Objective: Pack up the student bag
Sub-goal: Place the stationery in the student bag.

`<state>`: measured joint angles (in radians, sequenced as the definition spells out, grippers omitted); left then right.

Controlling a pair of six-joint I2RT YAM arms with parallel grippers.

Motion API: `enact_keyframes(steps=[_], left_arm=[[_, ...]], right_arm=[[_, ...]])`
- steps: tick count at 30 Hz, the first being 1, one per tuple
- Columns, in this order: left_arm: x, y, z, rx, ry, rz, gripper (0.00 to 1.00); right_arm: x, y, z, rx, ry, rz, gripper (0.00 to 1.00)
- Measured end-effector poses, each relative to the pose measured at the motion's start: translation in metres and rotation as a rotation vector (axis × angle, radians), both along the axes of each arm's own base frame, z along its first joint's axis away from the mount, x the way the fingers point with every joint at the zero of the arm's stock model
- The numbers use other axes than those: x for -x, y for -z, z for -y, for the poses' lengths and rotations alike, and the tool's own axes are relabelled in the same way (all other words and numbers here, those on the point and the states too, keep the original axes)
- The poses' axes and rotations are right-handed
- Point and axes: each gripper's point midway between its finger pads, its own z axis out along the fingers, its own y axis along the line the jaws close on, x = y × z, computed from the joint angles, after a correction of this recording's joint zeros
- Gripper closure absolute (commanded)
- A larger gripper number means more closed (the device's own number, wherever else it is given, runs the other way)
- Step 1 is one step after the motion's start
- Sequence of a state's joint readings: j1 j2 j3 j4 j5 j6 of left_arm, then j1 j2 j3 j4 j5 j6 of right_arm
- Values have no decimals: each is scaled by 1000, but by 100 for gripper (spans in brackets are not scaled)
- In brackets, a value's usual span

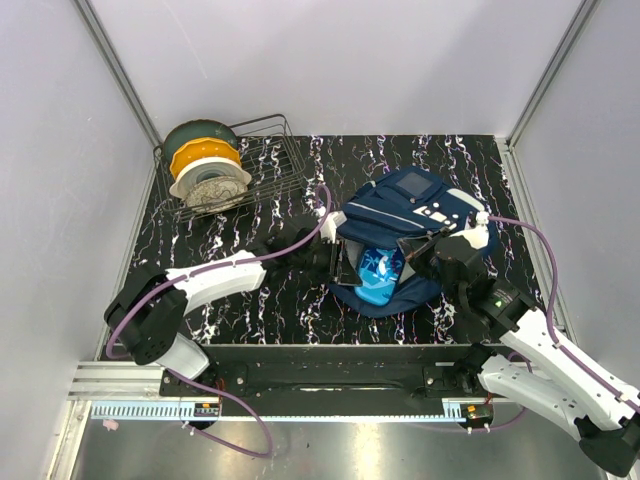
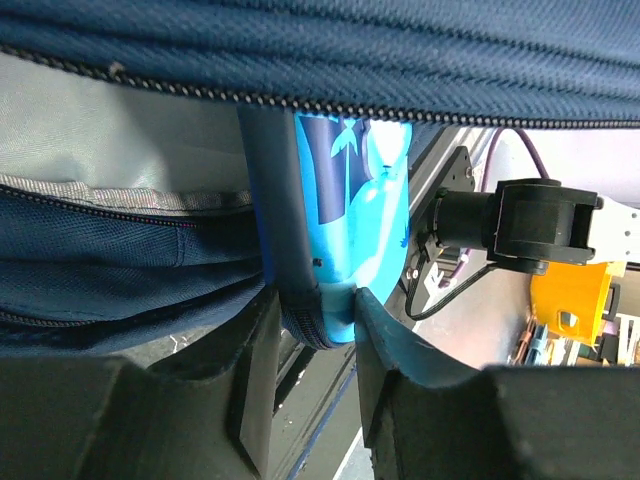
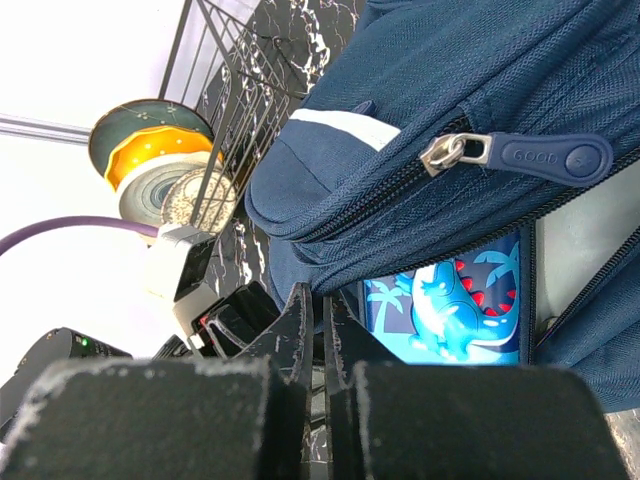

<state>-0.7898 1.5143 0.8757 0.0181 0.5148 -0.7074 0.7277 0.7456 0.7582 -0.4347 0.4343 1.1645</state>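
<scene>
The student bag [image 1: 420, 205], navy with white stripes, lies right of the table's middle with its main zip open and grey lining showing [image 2: 120, 130]. A glossy blue pencil case [image 1: 378, 268] printed with a dinosaur [image 3: 450, 310] sticks partly into the opening. My left gripper [image 1: 340, 265] reaches in from the left, both fingers [image 2: 385, 340] pressed against the case's near end [image 2: 340, 310]. My right gripper [image 1: 425, 250] is shut on the bag's upper opening edge [image 3: 330, 275], holding it up over the case. A zipper pull [image 3: 540, 155] hangs above.
A wire dish rack [image 1: 270, 160] with stacked plates and bowls [image 1: 208, 170] stands at the back left. Walls close in the table on three sides. The arms' black mounting rail [image 1: 320, 360] runs along the near edge.
</scene>
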Motion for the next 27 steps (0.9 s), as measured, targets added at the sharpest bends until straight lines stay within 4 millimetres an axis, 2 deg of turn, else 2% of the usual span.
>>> enact_keyframes(steps=[2, 3, 6, 17, 27], left_arm=[[-1, -2, 1, 9, -6, -1, 80], [-2, -2, 2, 13, -10, -4, 92], [-6, -4, 8, 25, -18, -12, 100], [-30, -7, 29, 88, -114, -65, 100], [-72, -22, 49, 212, -317, -45, 100]], right_arm=[[0, 0, 0, 0, 0, 0, 100], [0, 0, 0, 0, 0, 0, 100], [1, 1, 0, 2, -1, -3, 100], [2, -1, 1, -2, -2, 2, 100], [2, -1, 1, -2, -4, 1, 100]])
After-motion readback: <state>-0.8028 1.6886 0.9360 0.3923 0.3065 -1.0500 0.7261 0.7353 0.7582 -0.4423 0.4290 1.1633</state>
